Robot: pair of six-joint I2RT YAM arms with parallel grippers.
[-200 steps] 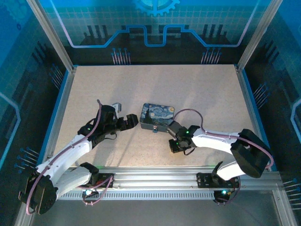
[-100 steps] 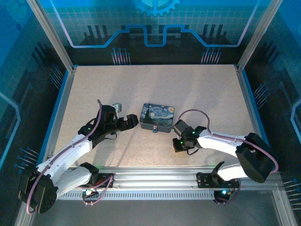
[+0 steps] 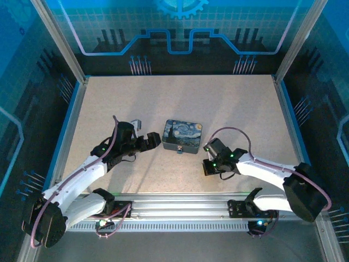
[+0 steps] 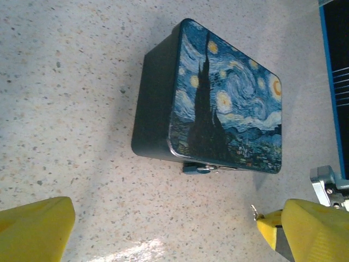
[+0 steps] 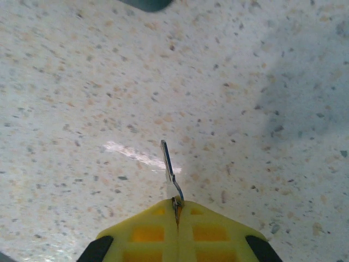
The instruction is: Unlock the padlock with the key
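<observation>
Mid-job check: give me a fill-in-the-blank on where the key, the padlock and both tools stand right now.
1. The right tool is ___ on the key, which sticks out over bare table.
2. The left tool stands ___ and holds nothing.
3. In the left wrist view, the small ___ sits at the lower edge of the painted tin.

Missing words: shut; open; padlock.

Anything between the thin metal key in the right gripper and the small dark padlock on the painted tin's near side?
Nothing visible. The thin dark metal key juts from the shut right gripper over bare speckled tabletop, and the small dark padlock sits exposed at the near edge of the blue-and-yellow painted tin.
</observation>
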